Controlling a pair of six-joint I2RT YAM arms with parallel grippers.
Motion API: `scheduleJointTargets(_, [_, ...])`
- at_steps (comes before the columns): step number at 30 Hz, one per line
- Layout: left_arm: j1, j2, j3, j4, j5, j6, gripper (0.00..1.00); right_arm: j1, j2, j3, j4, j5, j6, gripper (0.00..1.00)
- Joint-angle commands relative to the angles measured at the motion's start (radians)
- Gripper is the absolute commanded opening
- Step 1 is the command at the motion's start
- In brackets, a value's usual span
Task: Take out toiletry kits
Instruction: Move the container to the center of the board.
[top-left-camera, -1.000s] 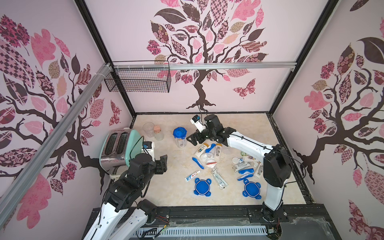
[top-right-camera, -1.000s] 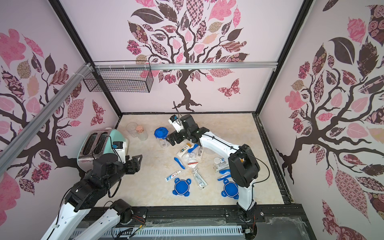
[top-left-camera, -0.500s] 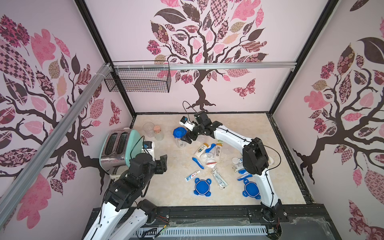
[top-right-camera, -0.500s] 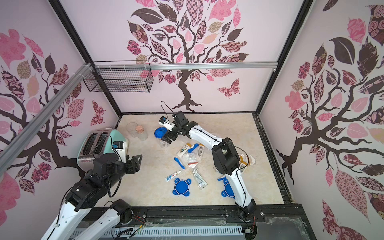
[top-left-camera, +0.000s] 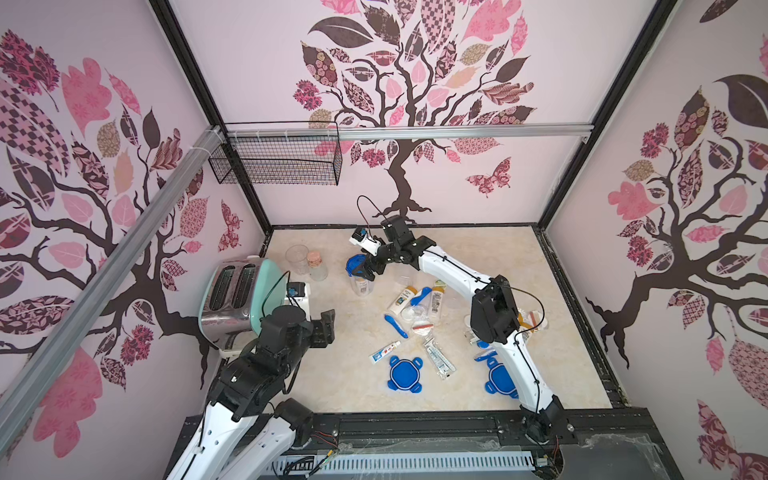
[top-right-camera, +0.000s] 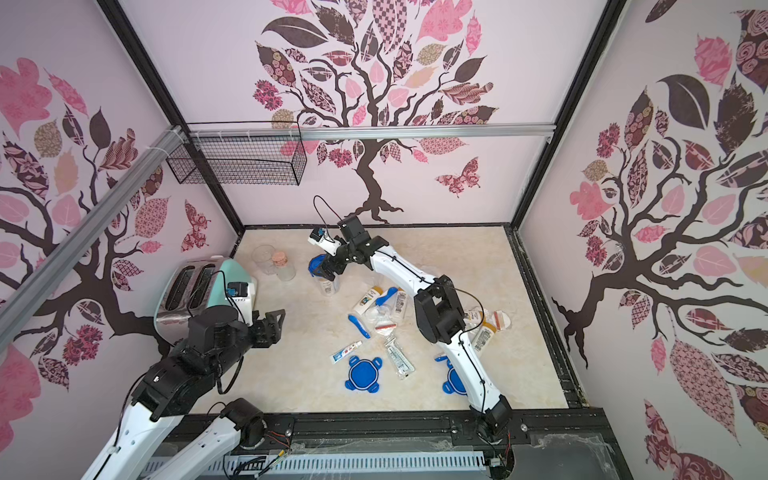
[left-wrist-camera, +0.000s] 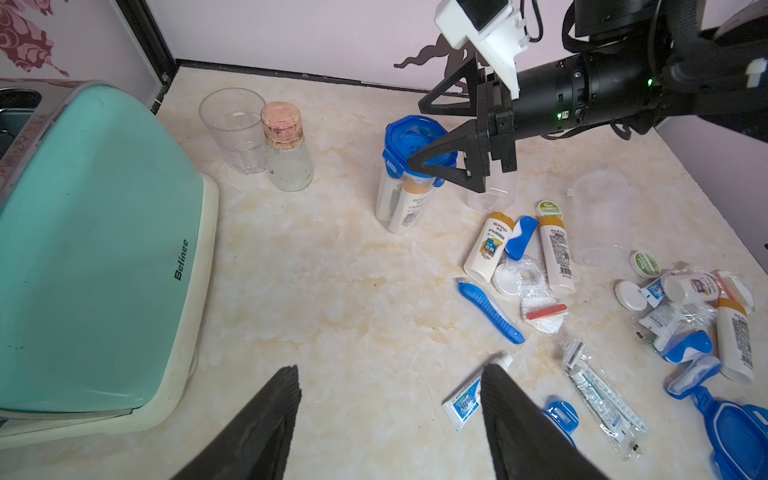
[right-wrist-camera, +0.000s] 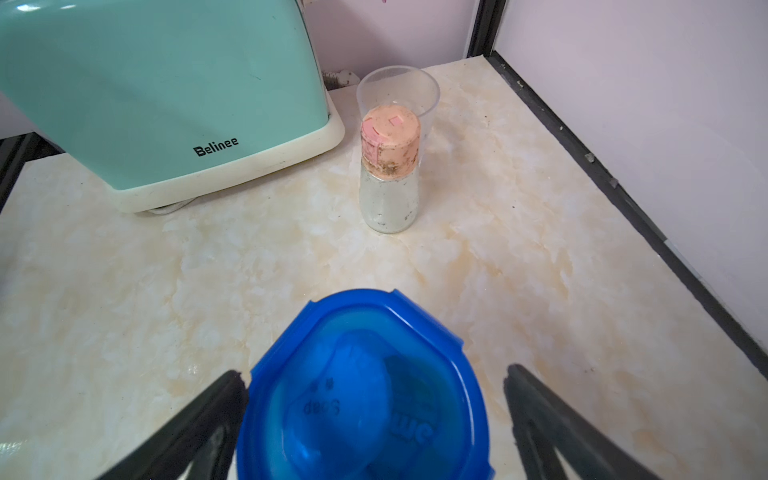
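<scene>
Clock: read in a top view, 12 at the back wall, centre at the middle of the bench (top-left-camera: 340, 386).
Kits out: two lie loose, the middle heap (top-left-camera: 415, 309) at the centre and the side heap (top-right-camera: 484, 336) at 3 o'clock.
Kit left: inside the canister (top-left-camera: 360, 284) at 10 o'clock, which stands upright with its blue lid (right-wrist-camera: 365, 386) on.
Right jaws: wide open, one on each side of the lid, gripping nothing. One jaw is almost at the lid's edge, the other is apart from it.
Left jaws: open and empty, at 9 o'clock near the toaster (top-left-camera: 232, 291), well apart from the canister.
Step, as I judge: to take the lid.
Risk one: the jaws are not centred, so one may push first and tip the tall canister toward the jar (left-wrist-camera: 286, 149) and cup (left-wrist-camera: 235, 129) at its 9 o'clock.
Risk two: if the clips hold, a pull would lift the whole canister, because nothing holds its body.
Risk three: the smooth lid may slip out.
</scene>
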Motion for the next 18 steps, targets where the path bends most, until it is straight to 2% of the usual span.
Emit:
scheduleJointTargets(1, [0.004,0.001,0.001,0.002,0.008,0.007,0.73,0.002,0.018,0.035,-0.057,-0.040,-0.017,1.00])
scheduleJointTargets(11, [0.003,0.010,0.001,0.003,0.014,0.008,0.73,0.003,0.035,0.048,-0.073,-0.062,-0.033,1.00])
scheduleJointTargets(18, [0.004,0.012,0.001,0.002,0.014,0.009,0.73,0.016,0.043,0.053,-0.043,-0.030,-0.037,1.00])
